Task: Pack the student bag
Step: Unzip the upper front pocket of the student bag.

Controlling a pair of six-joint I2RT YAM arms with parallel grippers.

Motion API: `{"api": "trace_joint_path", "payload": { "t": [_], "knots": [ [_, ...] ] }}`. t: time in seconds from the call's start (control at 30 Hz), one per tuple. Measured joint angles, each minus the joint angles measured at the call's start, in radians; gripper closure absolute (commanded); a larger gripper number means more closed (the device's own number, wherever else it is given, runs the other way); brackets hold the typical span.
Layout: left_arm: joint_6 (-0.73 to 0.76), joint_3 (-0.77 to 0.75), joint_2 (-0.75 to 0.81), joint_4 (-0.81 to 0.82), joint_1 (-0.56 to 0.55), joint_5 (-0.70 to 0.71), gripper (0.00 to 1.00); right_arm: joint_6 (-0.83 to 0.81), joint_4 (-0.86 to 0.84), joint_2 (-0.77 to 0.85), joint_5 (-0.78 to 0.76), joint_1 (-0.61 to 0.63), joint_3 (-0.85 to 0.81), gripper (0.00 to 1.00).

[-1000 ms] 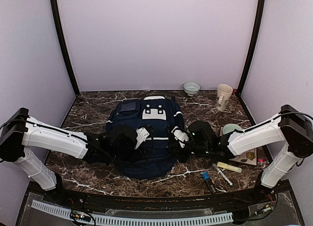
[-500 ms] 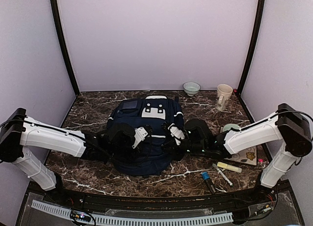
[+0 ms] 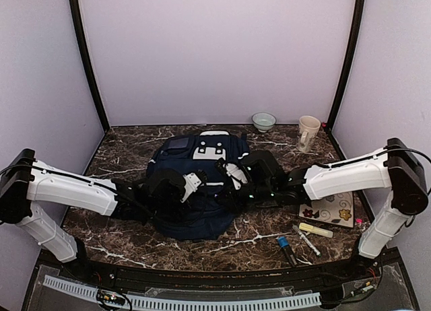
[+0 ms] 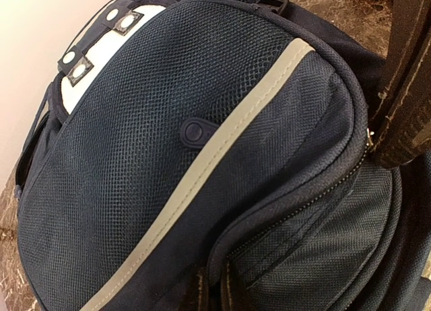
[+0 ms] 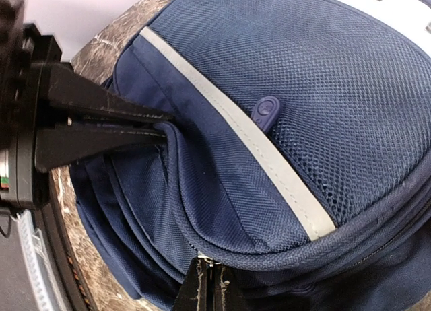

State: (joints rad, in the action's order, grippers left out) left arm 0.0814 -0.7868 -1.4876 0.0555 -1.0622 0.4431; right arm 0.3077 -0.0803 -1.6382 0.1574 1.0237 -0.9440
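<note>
Step in hand: it looked as though the two arms were taking hold of the front pocket's rim, ready to work the zip or spread the mouth for packing.
Task's thing: the large navy-blue fabric student bag (image 3: 196, 220) lay flat on the dark marbled bench (image 3: 121, 156), directly under and between both end effectors, with its grey-white patch (image 3: 212, 151) beyond them.
Left end effector (image 4: 214, 287): the fingers were almost closed, pinching a fold of the bag's cloth at the pocket edge. In the right wrist view this pinch sat just beside the pale grey stripe (image 5: 269, 163).
Right end effector (image 5: 205, 287): the fingers were drawn close together on the seam below the stripe. Whether they held the puller or only the cloth could not be told.
Zip: the dark toothed zip line (image 4: 296, 217) ran from the left end effector's tips toward the right one's fingers and looked shut along the stretch in view.
How to do it well: one end effector should anchor the cloth while the other draws along the curve of the zip, not across it. The pull should be low and steady so the soft bag does not slide.
Risk: the mesh and cloth were slack, so a pinch on fabric alone would probably bunch rather than open.
Waiting items: a yellow highlighter (image 3: 315, 229), thin marker pens (image 3: 306, 240) and a floral-printed flat card (image 3: 330, 209) lay well to the right of the right end effector.
</note>
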Motion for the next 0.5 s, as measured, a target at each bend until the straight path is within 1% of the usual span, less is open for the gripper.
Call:
{"api": "trace_joint_path", "payload": {
  "t": [0.2,0.37,0.5],
  "knots": [
    [0.0,0.001,-0.005,0.016,0.0,0.002,1.0,0.14,0.008,-0.014,-0.014,0.01,-0.021,1.0],
    [0.002,0.022,0.001,0.031,0.018,0.008,1.0,0.24,-0.001,-0.123,0.006,0.014,-0.113,1.0],
    [0.003,0.054,0.029,0.049,0.026,0.01,1.0,0.292,-0.038,-0.156,0.016,0.018,-0.129,1.0]
  ]
}}
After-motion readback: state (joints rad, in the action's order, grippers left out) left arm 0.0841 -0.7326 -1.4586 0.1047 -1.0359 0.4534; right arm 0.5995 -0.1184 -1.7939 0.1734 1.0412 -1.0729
